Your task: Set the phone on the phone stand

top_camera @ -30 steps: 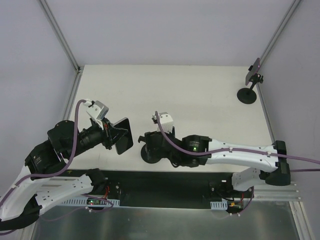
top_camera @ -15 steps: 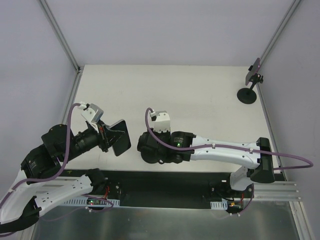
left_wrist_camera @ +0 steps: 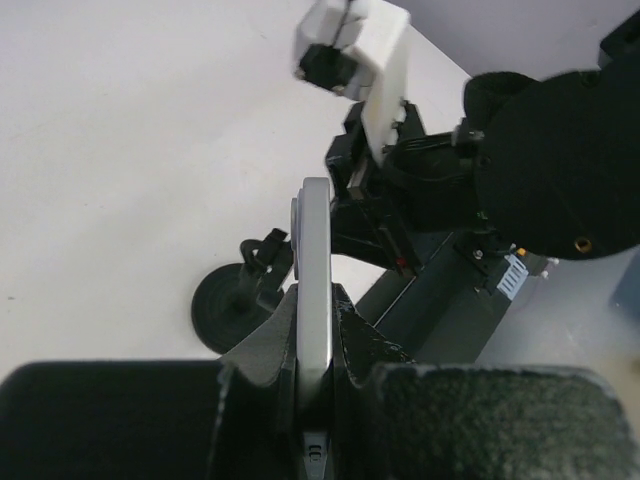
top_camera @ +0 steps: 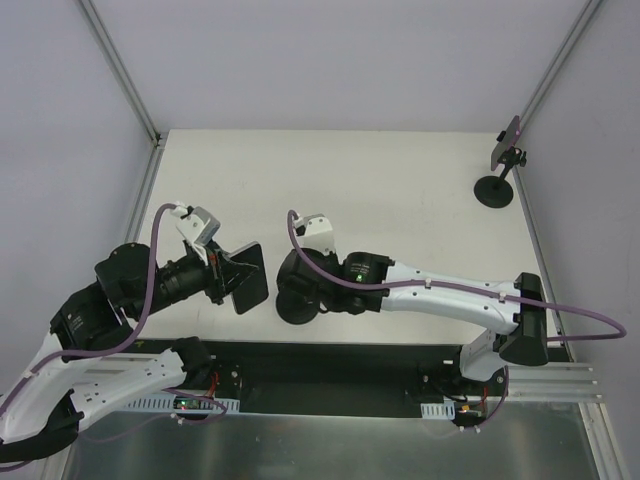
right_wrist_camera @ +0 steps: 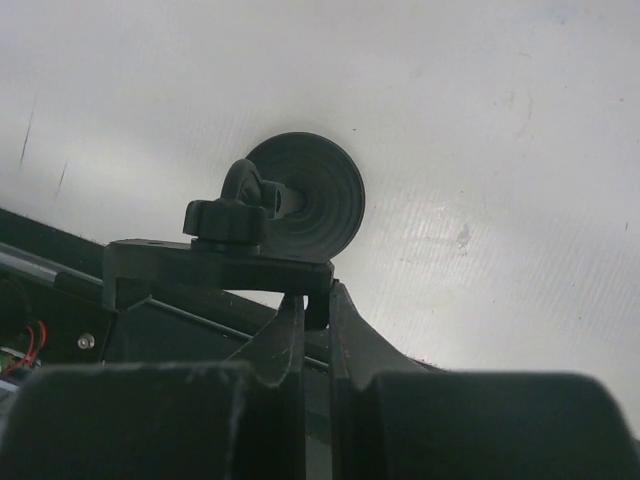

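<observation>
Left gripper (left_wrist_camera: 316, 335): you have it clamped on the phone (left_wrist_camera: 316, 250), held on edge above the table (top_camera: 400, 190), just left of the phone stand (top_camera: 297, 310). Right gripper (right_wrist_camera: 315, 305): pinched shut on the stand's cradle plate (right_wrist_camera: 220, 262).

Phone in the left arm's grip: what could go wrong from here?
The left end effector pinches the phone around its middle only, so it might slip or swing. The right end effector holds the phone stand by a narrow edge; pressing the phone in could tip or twist it.
</observation>
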